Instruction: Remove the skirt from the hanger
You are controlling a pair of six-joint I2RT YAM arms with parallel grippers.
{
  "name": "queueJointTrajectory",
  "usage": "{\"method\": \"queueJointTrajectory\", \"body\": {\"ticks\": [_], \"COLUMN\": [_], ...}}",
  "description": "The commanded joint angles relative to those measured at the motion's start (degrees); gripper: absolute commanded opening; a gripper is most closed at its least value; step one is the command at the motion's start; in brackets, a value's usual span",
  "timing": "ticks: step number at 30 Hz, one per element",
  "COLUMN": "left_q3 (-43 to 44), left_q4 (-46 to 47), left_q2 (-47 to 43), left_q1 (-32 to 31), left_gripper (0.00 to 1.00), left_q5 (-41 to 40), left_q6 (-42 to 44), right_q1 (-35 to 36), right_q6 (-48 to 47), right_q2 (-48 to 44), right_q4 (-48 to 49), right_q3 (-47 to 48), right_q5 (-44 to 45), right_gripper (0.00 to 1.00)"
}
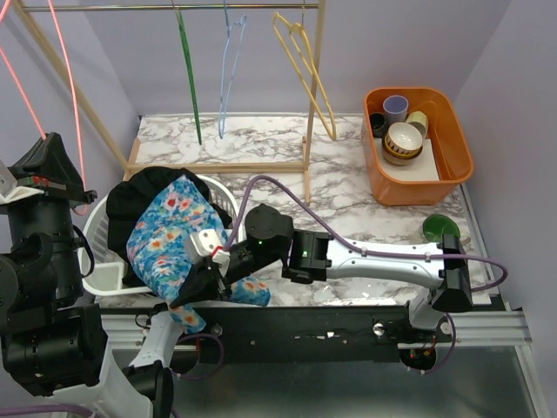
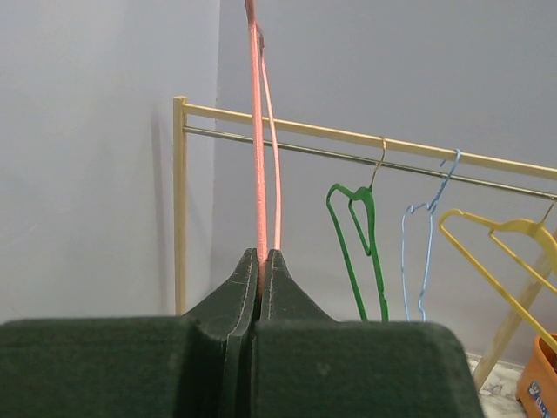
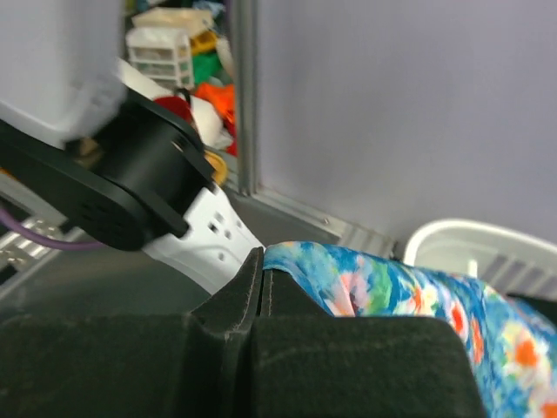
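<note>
Left hand point(image 2: 261, 258) pinches a pink hanger point(image 2: 258, 131). A black garment lies in the basket point(image 1: 97, 228) under the floral skirt point(image 1: 170, 226), whose edge the right hand point(image 3: 263, 257) pinches. The blue hanger point(image 1: 228, 78) hangs on the rail point(image 1: 130, 7).

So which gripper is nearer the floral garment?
Right. The right gripper is on the floral garment's near edge, jaws shut on it; the left gripper is off to its left, holding a pink hanger.
</note>
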Motion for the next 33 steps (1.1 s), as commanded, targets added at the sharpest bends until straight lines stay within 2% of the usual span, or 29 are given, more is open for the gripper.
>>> {"method": "queueJointTrajectory", "body": {"ticks": [1,4,9,11,14,19,23,28,32,33], "left_q3": [-1.96,-3.63,-6.26,-6.01,-1.1,0.06,-2.04,-6.09,-8.19,-9.86], "left_q4": [0.45,1.07,1.6,1.34,-1.82,0.36,0.81,1.86,2.57,2.83], "left_q2": [-0.94,-0.68,-0.06,0.38,1.43,-0.67,-0.32,0.46,1.17,1.34], "left_q1": [-0.13,-0.13,-0.13,-0.13,-0.22,-0.13,-0.22,-0.22,-0.48,-0.39], "left_gripper": [0.0,0.0,0.0,0.0,0.0,0.0,0.0,0.0,0.0,0.0], "left_q5": [-0.13,-0.22,-1.62,-1.98,-1.02,2.15,3.72,2.86,2.16,1.37], "left_q6": [1.4,1.66,2.28,2.11,0.71,-1.14,-0.8,0.26,0.61,0.52], "right_q1": [0.44,0.44,-0.17,-1.23,-2.9,-8.07,-9.75,-10.63,-11.69,-11.78], "right_q6": [3.26,0.72,-5.86,-6.41,-8.25,-7.99,-9.04,-8.08,-5.62,-3.96], "right_q2": [-2.06,-1.63,1.01,1.45,2.5,7.94,16.2,29.54,33.0,33.01], "right_q4": [-0.39,-2.41,-4.7,-3.3,2.57,6.2,1.9,-4.43,-4.09,-3.56], "right_q3": [3.73,4.35,5.22,4.62,2.77,6.09,17.33,36.23,37.58,36.44], "right_q5": [-9.96,-6.12,10.06,15.4,22.26,25.63,24.67,24.05,20.9,20.1], "right_gripper": [0.01,0.01,0.01,0.01,0.01,0.01,0.01,0.01,0.01,0.05]}}
